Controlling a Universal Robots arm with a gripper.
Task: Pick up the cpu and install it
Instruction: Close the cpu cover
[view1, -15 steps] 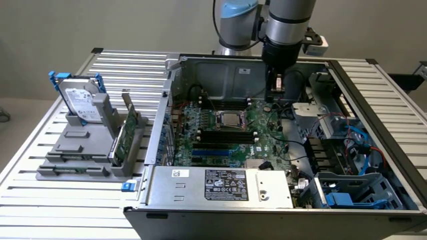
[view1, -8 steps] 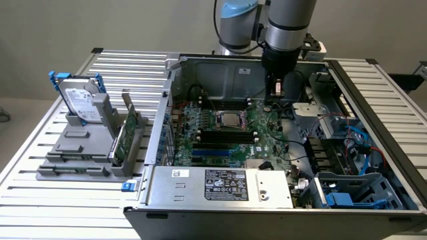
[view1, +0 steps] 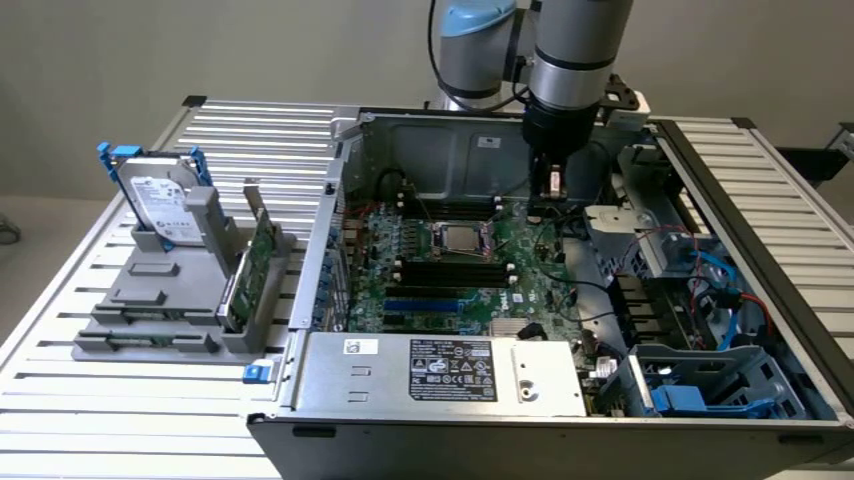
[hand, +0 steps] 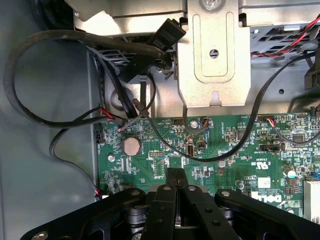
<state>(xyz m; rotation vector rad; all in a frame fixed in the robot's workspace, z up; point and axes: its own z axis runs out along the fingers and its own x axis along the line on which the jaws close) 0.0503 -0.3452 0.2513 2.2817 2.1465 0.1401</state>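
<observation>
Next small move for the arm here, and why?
Probably a small sideways move at about the same height, to the exterior view's left, toward the socket. The gripper has its jaws shut on nothing, low over the motherboard among loose cables, and the cpu already looks seated in its socket.

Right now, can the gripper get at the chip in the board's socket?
Likely yes. The chip lies flat on the board, the case is open and nothing covers it. The gripper, shut, hangs over the board on the exterior view's right of the chip.
</observation>
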